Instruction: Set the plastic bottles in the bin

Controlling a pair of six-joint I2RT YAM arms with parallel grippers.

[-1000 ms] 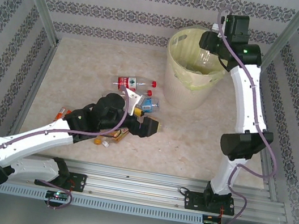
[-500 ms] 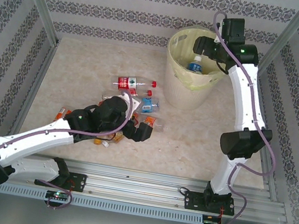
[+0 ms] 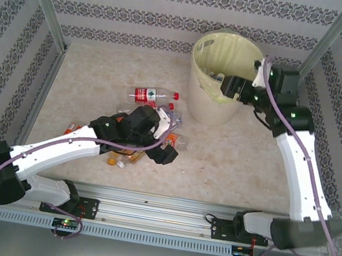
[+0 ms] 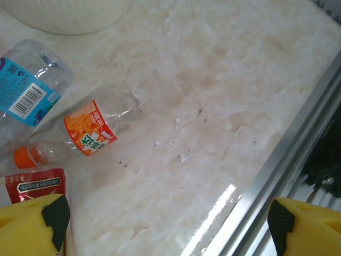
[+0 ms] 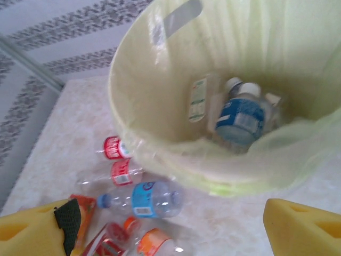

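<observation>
- While most bottles (image 3: 154, 109) lie in a loose heap on the table (image 3: 238, 159) just left of the bin (image 3: 211, 105), a few are already inside it. The right wrist view shows a blue-label bottle (image 5: 241, 114) at the bottom, against the liner (image 5: 298, 154).
- The bin stands upright at the back of the table, its mouth open to both arms, so a bottle need only be let go above it.
- The left gripper (image 4: 168, 232) hangs low over the near edge of the heap with its fingers spread wide and nothing between them. It looks poised to pick, and an orange-label bottle (image 4: 90, 133) lies flat just ahead of it.
- The right gripper (image 5: 170, 229) is also spread and empty. It sits beside the bin's right rim, tilted to look into it, which suggests it is clearing out after a drop.
- A second ago the right gripper was over the bin's mouth. Half a second ago the blue-label bottle showed in the bin. Now that arm has drawn back toward the near side.
- Over the same second the left arm has come down lower over the heap, and its gripper has moved closer to the near bottles.
</observation>
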